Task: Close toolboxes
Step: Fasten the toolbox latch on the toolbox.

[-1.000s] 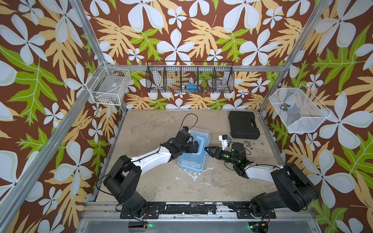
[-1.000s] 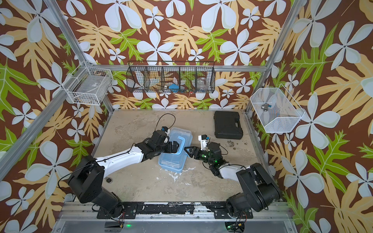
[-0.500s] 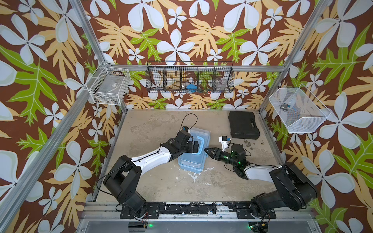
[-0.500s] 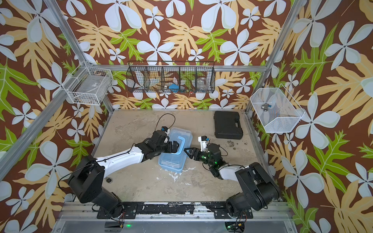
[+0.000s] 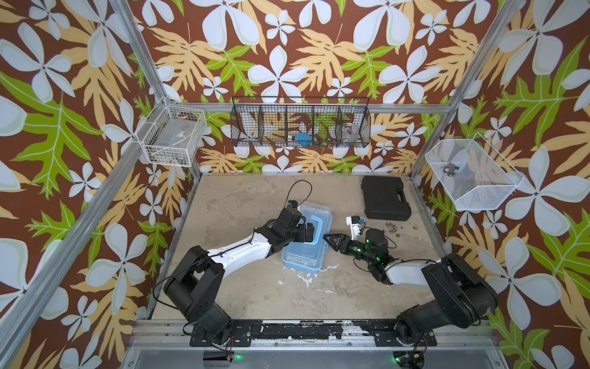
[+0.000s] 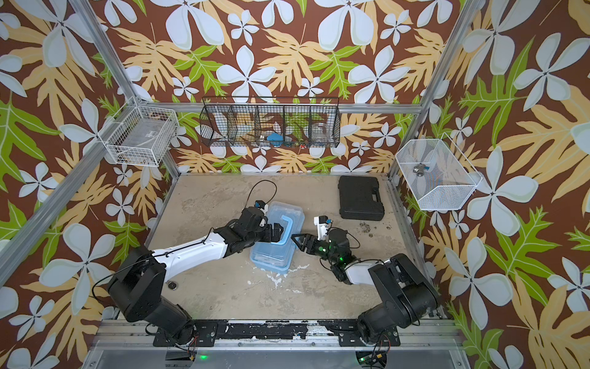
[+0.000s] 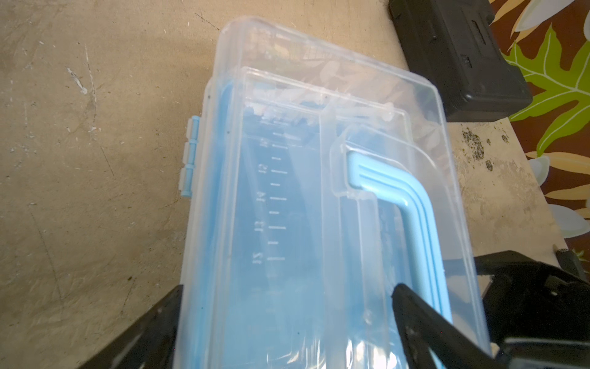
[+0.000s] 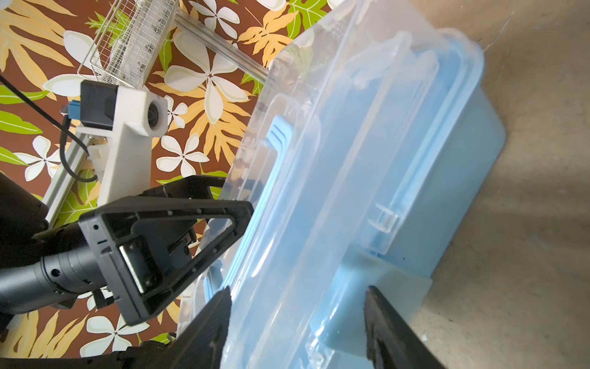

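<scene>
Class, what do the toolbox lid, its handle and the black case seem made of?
Lid: clear glossy plastic; the blue base shows through. Handle: opaque light blue plastic, ribbed. Black case: probably moulded plastic, dull, with a shaped grip.

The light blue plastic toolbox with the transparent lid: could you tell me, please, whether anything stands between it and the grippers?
Nothing visible does: the left gripper is open over the light blue plastic toolbox, the right gripper straddles its side, and the black plastic case lies apart.
</scene>
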`<state>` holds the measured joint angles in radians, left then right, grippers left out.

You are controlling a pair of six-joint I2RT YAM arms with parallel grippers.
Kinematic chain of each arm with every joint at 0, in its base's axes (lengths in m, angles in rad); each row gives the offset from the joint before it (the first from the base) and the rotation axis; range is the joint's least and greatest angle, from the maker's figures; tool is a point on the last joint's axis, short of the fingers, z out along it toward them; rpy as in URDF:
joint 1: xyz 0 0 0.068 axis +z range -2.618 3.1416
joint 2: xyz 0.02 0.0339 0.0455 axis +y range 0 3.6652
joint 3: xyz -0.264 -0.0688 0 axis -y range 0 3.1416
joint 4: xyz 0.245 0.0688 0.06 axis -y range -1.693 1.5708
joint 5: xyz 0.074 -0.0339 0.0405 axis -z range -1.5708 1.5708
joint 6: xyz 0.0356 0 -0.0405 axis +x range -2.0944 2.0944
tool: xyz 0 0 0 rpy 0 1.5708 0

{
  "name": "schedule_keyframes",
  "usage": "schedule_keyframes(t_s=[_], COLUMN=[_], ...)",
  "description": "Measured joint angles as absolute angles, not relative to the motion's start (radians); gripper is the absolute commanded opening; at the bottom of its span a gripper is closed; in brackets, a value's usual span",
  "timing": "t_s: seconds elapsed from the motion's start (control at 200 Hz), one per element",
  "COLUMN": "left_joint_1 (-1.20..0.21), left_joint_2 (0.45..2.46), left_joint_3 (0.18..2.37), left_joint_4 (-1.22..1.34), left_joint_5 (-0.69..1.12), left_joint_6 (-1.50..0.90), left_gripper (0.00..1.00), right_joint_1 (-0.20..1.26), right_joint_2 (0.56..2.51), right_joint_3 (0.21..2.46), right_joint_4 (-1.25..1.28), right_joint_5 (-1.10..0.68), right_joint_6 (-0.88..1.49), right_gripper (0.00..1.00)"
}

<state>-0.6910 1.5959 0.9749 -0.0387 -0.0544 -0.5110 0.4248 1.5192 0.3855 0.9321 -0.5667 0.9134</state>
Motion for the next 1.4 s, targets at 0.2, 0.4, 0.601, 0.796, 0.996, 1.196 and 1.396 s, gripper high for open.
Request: schedule_keyframes(t_s=[0.2, 0.4, 0.601, 0.796, 0.996, 1.196, 1.396], left_joint_1=[-0.694, -0.696, -0.698, -0.699, -0.699, -0.702, -0.704], left_joint_2=[1.593, 1.591, 1.591, 1.589, 1.589, 1.584, 1.583], left_joint_3=[0.962, 0.96, 0.959, 0.957, 0.957, 0.957, 0.957], left_joint_4=[-0.012, -0.01, -0.01, -0.01, -0.01, -0.019, -0.021], left_joint_5=[-0.077, -0.088, -0.093, -0.097, -0.097, -0.093, -0.077], left_joint_6=[-0.531, -0.548, -0.551, -0.554, -0.554, -0.554, -0.551], left_gripper=[0.95, 0.95, 0.95, 0.95, 0.95, 0.95, 0.95], right_joint_1=[0.431, 0.439, 0.443, 0.444, 0.444, 0.422, 0.381], right_joint_2=[1.524, 1.518, 1.518, 1.52, 1.541, 1.576, 1.574], right_joint_3=[0.376, 0.372, 0.351, 0.338, 0.321, 0.277, 0.252], right_joint_4=[0.954, 0.95, 0.974, 0.999, 1.061, 1.021, 0.965], right_joint_5=[-0.55, -0.542, -0.542, -0.549, -0.561, -0.587, -0.606], right_joint_6=[0.915, 0.912, 0.912, 0.913, 0.926, 0.944, 0.954], right_gripper=[0.66, 0.65, 0.65, 0.58, 0.49, 0.48, 0.49])
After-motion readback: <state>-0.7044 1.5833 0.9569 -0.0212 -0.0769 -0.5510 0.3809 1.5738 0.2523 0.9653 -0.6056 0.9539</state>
